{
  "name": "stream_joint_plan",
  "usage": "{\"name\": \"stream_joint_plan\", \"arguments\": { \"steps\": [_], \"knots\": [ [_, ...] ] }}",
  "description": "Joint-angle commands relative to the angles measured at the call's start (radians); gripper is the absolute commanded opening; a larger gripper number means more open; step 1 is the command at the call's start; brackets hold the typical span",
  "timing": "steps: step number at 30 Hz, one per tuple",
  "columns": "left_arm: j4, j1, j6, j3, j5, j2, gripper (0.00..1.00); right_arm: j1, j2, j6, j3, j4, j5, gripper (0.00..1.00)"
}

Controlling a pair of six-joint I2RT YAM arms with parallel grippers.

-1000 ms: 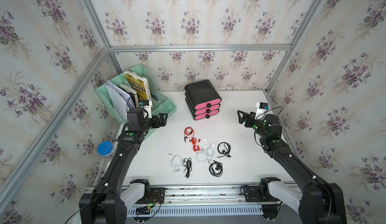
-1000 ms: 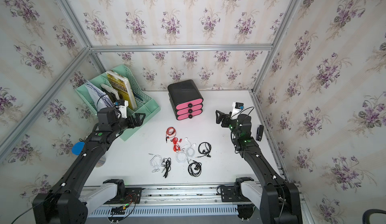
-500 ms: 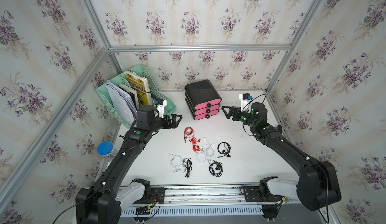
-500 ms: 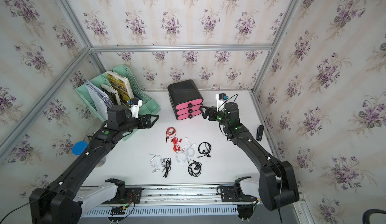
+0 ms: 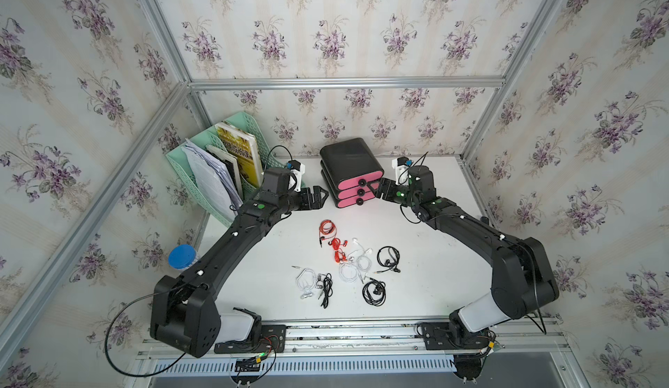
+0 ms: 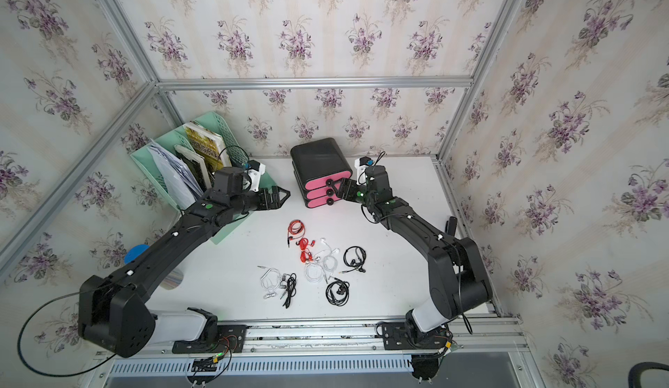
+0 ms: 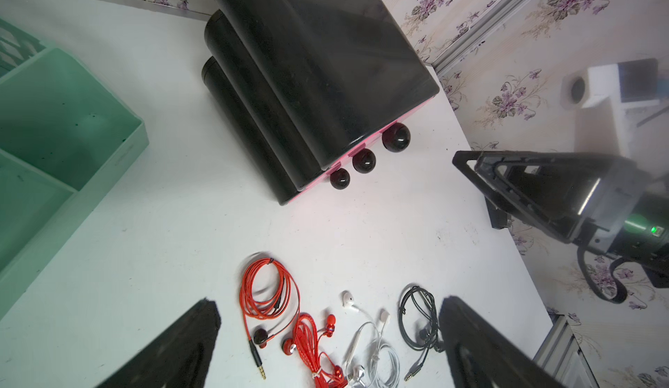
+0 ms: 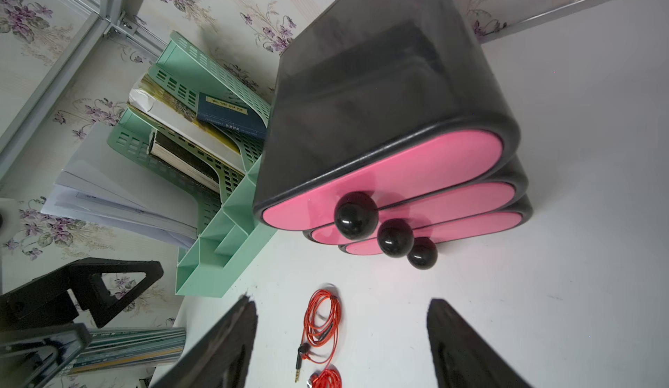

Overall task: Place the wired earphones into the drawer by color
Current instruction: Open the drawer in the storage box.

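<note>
I am holding my right gripper [image 5: 378, 189] spread and empty just before the black ball knobs [image 5: 361, 191] of the black plastic drawer box [image 5: 349, 156] with three pink fronts, at the white desk's [image 5: 434, 277] back edge. My left gripper [image 5: 320, 198] is wide apart and empty beside it. The red, white and black coiled wired earphones [image 5: 347, 259] are all lying mid-desk, so I am judging that drawer-opening is in hand: next, closing around one knob and pulling.

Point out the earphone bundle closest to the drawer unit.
The neatly coiled red earphones at the pile's back edge; the rest lie farther from the drawer unit.
</note>
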Motion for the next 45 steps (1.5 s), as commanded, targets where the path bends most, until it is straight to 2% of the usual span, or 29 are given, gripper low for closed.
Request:
{"name": "stream_joint_plan", "arguments": {
  "steps": [1,9,20,40,45],
  "knots": [
    [0.004,-0.01,-0.032,0.035,-0.021,0.062,0.99,0.016,0.04,0.037,0.037,-0.003,0.016,0.75],
    [0.001,-0.023,-0.062,0.084,-0.031,0.13,1.0,0.035,0.13,0.065,0.101,-0.025,0.055,0.64],
    [-0.008,-0.027,-0.062,0.081,-0.031,0.137,0.99,0.037,0.212,0.086,0.164,-0.012,0.035,0.47],
    [-0.02,-0.028,-0.056,0.081,-0.032,0.14,0.99,0.039,0.259,0.089,0.22,-0.019,0.037,0.35],
    [-0.02,-0.029,-0.056,0.074,-0.031,0.14,0.99,0.039,0.265,0.088,0.222,-0.024,0.036,0.4]
  ]
}}
